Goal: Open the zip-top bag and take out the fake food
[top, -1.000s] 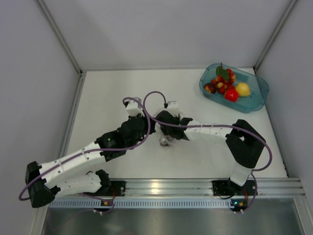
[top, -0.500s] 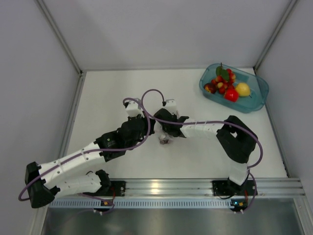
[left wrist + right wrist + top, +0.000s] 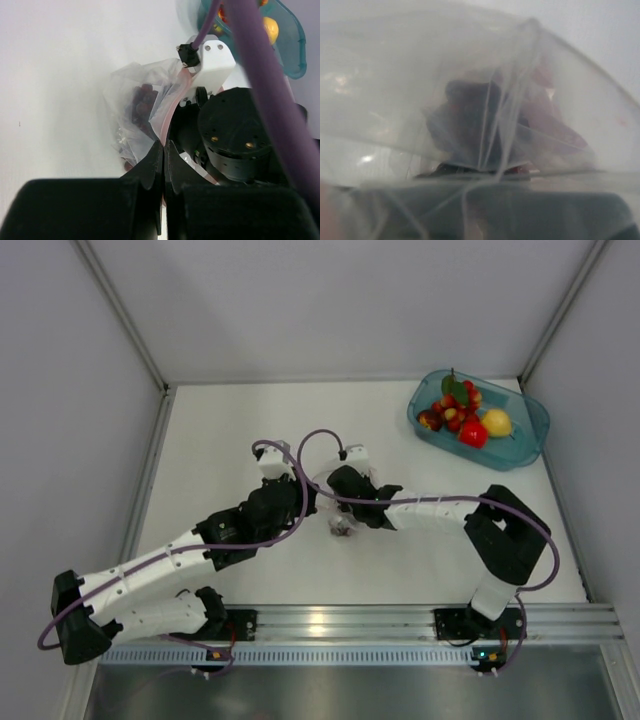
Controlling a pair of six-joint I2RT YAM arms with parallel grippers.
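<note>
The zip-top bag (image 3: 342, 529) lies crumpled mid-table between both grippers; in the left wrist view the bag (image 3: 131, 95) is clear, with a pink zip strip. My left gripper (image 3: 164, 146) is shut on that strip's edge. Dark purple grapes (image 3: 141, 99) show inside the bag. My right gripper (image 3: 347, 512) hangs right over the bag. Its fingers are hidden: in the right wrist view, bag plastic (image 3: 420, 75) covers the lens, with a dark purple lump (image 3: 470, 125) behind it. Other fake food (image 3: 463, 412) lies in the teal tub.
The teal tub (image 3: 530, 445) stands at the back right with a red apple (image 3: 473, 434), a yellow lemon (image 3: 497, 422) and red berries with green leaves. Grey walls enclose the table on three sides. A metal rail (image 3: 340, 620) runs along the near edge.
The right arm's elbow swung in toward the left, then back out to the right, while its wrist stayed over the bag. The left arm and the bag have hardly moved.
</note>
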